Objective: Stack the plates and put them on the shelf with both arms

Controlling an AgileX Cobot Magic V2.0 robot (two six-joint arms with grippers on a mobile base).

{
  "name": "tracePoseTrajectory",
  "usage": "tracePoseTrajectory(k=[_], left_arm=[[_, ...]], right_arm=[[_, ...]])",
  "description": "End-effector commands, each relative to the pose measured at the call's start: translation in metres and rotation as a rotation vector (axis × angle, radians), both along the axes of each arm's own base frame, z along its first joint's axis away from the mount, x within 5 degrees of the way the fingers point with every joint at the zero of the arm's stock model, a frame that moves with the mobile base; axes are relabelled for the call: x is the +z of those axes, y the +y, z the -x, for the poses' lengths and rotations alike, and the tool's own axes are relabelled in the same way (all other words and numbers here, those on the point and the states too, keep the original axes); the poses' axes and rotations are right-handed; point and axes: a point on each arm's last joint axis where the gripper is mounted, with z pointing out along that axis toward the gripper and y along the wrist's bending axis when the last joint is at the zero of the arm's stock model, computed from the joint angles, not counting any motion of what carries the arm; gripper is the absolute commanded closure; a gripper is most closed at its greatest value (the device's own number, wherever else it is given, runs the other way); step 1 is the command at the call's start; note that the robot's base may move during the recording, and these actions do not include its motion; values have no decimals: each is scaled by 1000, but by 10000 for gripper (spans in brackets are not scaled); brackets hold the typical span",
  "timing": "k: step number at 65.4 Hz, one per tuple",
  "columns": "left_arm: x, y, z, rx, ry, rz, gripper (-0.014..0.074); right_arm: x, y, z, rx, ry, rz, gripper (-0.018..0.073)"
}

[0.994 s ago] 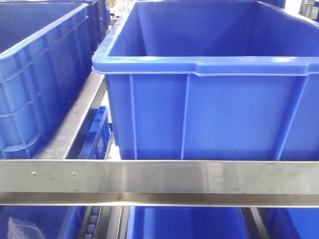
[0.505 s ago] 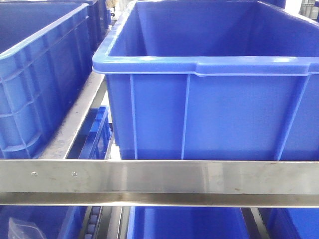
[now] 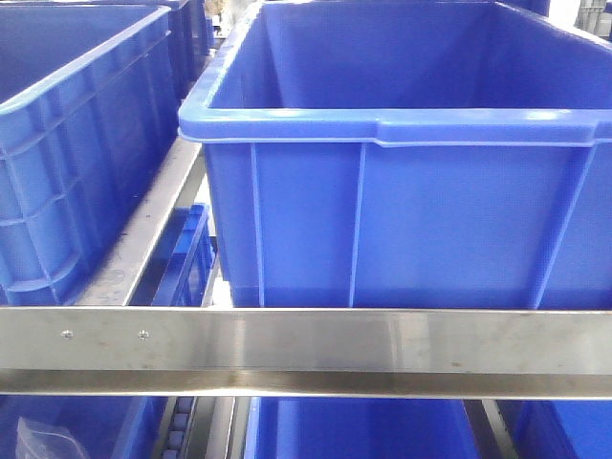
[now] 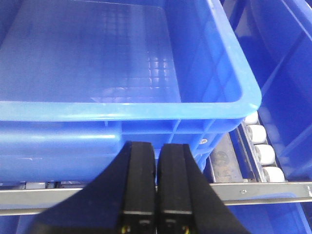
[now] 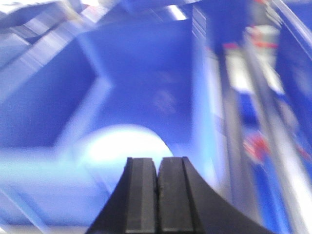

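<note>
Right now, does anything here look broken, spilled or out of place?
Nothing stands out. The blue crate sits square on the steel shelf rail and looks empty and undamaged. Both pincers, left and right, are shut on nothing. The right wrist view is too blurred to judge; a pale round shape shows there.

A: Where is the left gripper point(image 4: 156, 161)?
B: At the bottom centre of the left wrist view. Its two black fingers point(image 4: 139, 180) rise side by side from the lower edge, pressed together with only a thin seam between them. Nothing sits between the pads.

A: And the right gripper point(image 5: 157, 168)?
B: Same spot in the right wrist view, bottom centre. Its black fingers point(image 5: 140, 195) also meet along a narrow line, closed with nothing held. That picture is blurred all over, though the fingers themselves read fairly sharp.

A: Any arm in the front view?
B: No arm or gripper shows there.
</note>
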Motion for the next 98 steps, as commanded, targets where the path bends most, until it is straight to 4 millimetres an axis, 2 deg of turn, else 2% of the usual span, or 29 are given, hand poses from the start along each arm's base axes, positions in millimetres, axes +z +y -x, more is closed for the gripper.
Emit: tracePoseTrajectory(k=[1,9,15,98], left_arm=[[16,0,-5,15,-103,18,509],[16,0,-5,15,-103,18,509],[16,0,-5,15,-102,18,509],[16,0,-5,15,-102,18,509]], right_arm=[[-6,-3,5,-41,-103,13,536],[-32,-4,11,-59,-116,13,536],[-41,-5,10,-64,-103,8,536],[-41,-5,10,-65,-104,40,536]])
